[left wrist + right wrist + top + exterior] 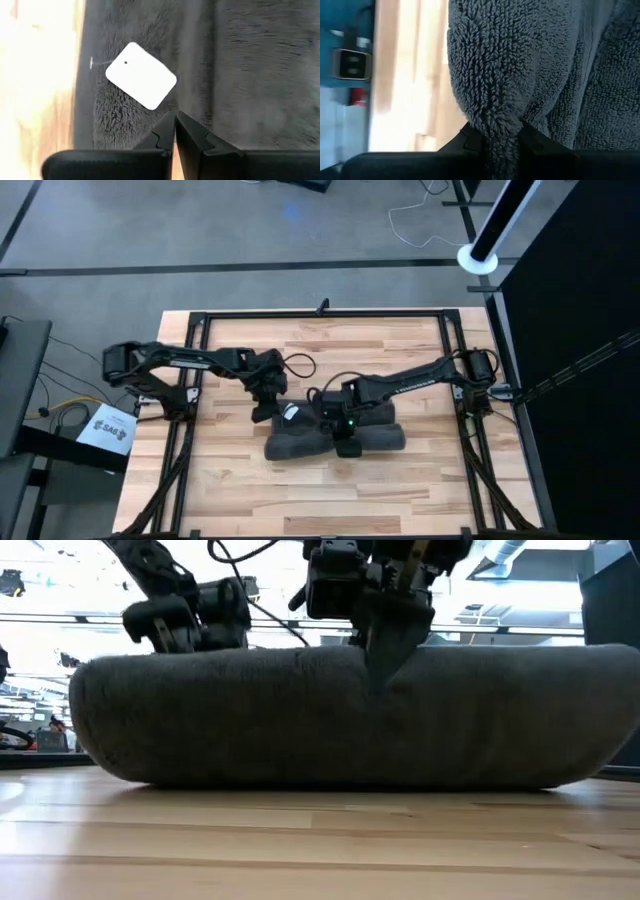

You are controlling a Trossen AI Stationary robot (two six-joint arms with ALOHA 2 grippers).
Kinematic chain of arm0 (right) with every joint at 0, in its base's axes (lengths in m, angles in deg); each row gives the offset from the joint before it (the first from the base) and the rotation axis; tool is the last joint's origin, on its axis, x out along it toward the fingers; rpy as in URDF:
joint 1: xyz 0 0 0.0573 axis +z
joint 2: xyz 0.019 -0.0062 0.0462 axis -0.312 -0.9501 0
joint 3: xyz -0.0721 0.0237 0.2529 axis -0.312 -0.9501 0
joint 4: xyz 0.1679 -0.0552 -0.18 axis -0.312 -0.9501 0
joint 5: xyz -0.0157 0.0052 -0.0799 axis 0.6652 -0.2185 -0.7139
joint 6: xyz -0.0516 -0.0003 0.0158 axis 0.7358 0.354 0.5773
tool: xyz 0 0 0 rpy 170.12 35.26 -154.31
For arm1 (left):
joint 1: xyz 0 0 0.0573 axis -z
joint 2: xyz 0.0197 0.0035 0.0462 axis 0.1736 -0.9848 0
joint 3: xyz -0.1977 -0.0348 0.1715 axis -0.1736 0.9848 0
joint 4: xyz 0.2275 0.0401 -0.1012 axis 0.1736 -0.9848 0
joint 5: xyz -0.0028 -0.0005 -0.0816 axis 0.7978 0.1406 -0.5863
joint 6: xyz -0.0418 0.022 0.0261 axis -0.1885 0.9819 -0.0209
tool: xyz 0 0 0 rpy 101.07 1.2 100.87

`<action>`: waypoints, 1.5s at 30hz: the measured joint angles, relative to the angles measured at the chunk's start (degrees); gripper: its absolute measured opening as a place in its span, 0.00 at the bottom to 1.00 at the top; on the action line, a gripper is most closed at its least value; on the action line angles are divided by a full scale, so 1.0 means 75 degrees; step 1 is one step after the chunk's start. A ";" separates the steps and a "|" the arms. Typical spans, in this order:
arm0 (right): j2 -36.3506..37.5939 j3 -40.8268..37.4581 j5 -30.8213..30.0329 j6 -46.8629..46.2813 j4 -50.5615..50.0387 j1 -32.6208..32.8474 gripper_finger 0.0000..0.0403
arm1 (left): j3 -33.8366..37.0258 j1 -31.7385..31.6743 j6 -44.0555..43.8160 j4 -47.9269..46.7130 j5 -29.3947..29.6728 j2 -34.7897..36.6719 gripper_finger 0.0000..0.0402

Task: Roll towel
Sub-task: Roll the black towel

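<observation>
The dark grey towel (300, 442) lies as a thick, long roll across the middle of the wooden table, its underside on the boards (250, 720). A white label (141, 75) lies on its far left part. My right gripper (347, 442) stands over the roll's middle, shut on the cloth (500, 131). My left gripper (266, 412) is at the roll's far side near the label, fingers shut with nothing between them (175, 120). My right gripper pinches a raised fold of terry cloth (501, 120) between its two fingers, at the top of the roll near its middle. The fingers (382, 650) come from above, pointing down. The roll stays on the table and its top is dented where they enter. Whether my left gripper touches the towel beside the label, I cannot tell.
A black metal frame (320, 313) runs along the table's far edge and down both sides. Bare wood (330, 500) lies between the roll and the near edge. A white pole base (480, 258) stands off the far right corner.
</observation>
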 joint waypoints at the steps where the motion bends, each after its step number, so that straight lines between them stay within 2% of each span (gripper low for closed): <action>1: -0.0005 0.0000 0.0295 0.0019 -0.0031 -0.0107 0.10 | 0.0000 0.0036 0.0067 -0.0004 -0.0035 0.0210 0.00; 9: -0.0026 0.0000 0.2121 0.0304 -0.0054 -0.1289 0.10 | 0.0000 0.0599 0.0658 0.0057 -0.0199 0.1374 0.01; 12: -0.0118 -0.0003 0.2620 0.0361 -0.0115 -0.1690 0.10 | 0.0000 0.0780 0.0678 0.0453 -0.0199 0.1472 0.07; 15: -0.0118 -0.0239 0.2895 0.0375 0.0145 -0.1976 0.10 | 0.0000 0.0897 0.0460 0.0813 -0.0196 0.1433 0.18; 23: -0.0118 -0.0382 0.2944 0.0559 0.0056 -0.2043 0.10 | -0.0006 0.1011 0.0098 0.1690 0.0079 0.0737 0.49; 28: -0.0118 -0.0385 0.2936 0.0579 0.0132 -0.1815 0.10 | -0.0006 0.1015 -0.0035 0.2095 0.0242 0.0283 0.61; 40: -0.0118 -0.0385 0.2845 0.0524 0.0335 -0.1714 0.10 | -0.0015 0.1588 -0.0825 0.2370 0.0287 -0.0008 0.64; 45: -0.0118 -0.0385 0.2834 0.0386 0.0328 -0.1714 0.10 | -0.0015 0.1623 -0.1238 0.2344 -0.0068 0.0003 0.64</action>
